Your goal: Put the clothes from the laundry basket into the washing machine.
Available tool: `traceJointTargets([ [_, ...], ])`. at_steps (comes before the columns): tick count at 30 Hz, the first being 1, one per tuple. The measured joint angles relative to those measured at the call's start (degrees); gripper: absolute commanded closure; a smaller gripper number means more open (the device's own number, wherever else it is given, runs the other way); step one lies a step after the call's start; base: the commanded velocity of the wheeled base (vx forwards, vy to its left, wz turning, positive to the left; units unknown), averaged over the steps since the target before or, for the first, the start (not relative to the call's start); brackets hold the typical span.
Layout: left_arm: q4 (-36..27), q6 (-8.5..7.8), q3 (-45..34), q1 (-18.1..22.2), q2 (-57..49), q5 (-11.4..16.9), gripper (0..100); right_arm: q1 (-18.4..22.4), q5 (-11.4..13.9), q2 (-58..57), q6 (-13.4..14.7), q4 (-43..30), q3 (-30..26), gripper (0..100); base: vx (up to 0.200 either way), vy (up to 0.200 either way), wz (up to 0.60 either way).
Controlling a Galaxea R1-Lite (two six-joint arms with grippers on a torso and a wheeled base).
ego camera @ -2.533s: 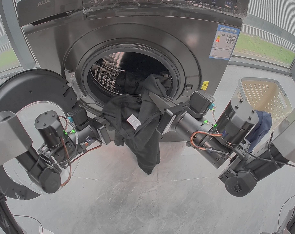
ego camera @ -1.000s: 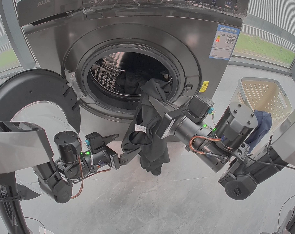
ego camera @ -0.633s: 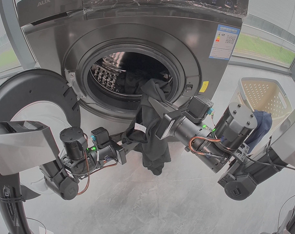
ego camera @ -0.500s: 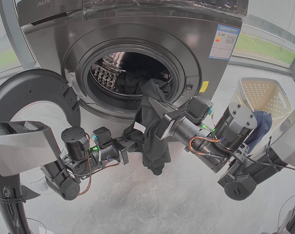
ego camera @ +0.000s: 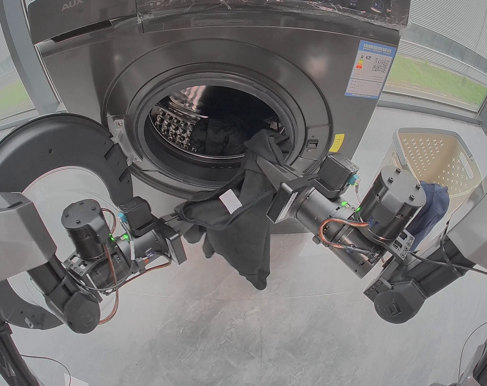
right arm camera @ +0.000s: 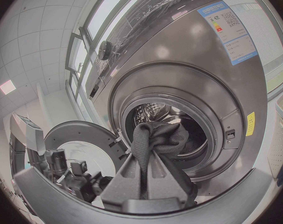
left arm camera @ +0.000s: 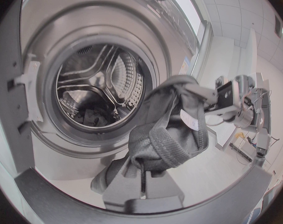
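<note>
Black garment (ego camera: 238,215) hangs before the washing machine's (ego camera: 307,71) open port, its top at the rim. Right gripper (ego camera: 265,162) is clamped on the top, left gripper (ego camera: 181,218) on a lower fold. Door (ego camera: 50,140) stands open at left. Laundry basket (ego camera: 441,151) at right holds blue cloth (ego camera: 431,210). Grey tiled floor (ego camera: 227,328); windows (ego camera: 447,54) behind.

From the head, the washing machine (ego camera: 216,54) is being overlooked; its drum (ego camera: 173,124) is being faced closely by both wrist cameras.
</note>
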State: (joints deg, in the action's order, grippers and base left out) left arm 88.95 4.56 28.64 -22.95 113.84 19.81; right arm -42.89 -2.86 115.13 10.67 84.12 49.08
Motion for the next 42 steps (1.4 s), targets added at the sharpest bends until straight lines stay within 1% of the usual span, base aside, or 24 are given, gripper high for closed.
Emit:
traceJointTargets([
  [5, -0.05, 0.44, -2.79, 1.66, -5.29, -0.51, 100, 0.69, -0.3, -0.02, 0.02, -0.26, -0.49, 100, 0.0, 0.0, 0.0],
  [11, -0.05, 0.56, -3.3, 2.78, -8.48, -0.4, 100, 1.16, -0.37, -0.07, -0.07, -0.3, -1.89, 100, 0.0, 0.0, 0.0],
  [12, -0.02, 0.61, -3.15, 2.86, -8.87, -0.38, 100, 1.16, -0.37, -0.07, -0.11, -0.3, -2.12, 0, 0.0, 0.0, 0.0],
  [16, -0.06, 0.74, -2.62, 2.82, -9.92, -0.33, 100, 0.91, -0.39, -0.09, -0.02, -0.23, -2.97, 0, 0.0, 0.0, 0.0],
  [20, -0.06, 0.83, -1.77, 2.71, -10.62, -0.38, 100, 0.91, -0.35, -0.11, -0.02, -0.52, -5.06, 0, 0.0, 0.0, 0.0],
  [26, -0.09, 0.99, -0.26, 2.6, -11.54, -0.46, 100, 1.13, -0.06, -0.05, -0.3, -0.9, -11.81, 0, 0.0, 0.0, 0.0],
  [30, -0.05, 1.57, 0.5, 2.23, -12.3, -0.46, 100, 1.19, 0.3, 0.8, -0.44, -0.83, -15.68, 0, 0.0, 0.0, 0.0],
  [35, -0.02, 1.79, 0.9, 1.73, -13.07, -0.46, 100, 0.94, 0.55, 2.97, -0.57, -0.33, -15.81, 0, 0.0, 0.0, 0.0],
  [42, -0.02, 1.79, 1.54, 1.54, -13.75, -0.55, 100, -0.3, 0.6, 6.45, -0.57, -0.06, -12.2, 0, 0.0, 0.0, 0.0],
])
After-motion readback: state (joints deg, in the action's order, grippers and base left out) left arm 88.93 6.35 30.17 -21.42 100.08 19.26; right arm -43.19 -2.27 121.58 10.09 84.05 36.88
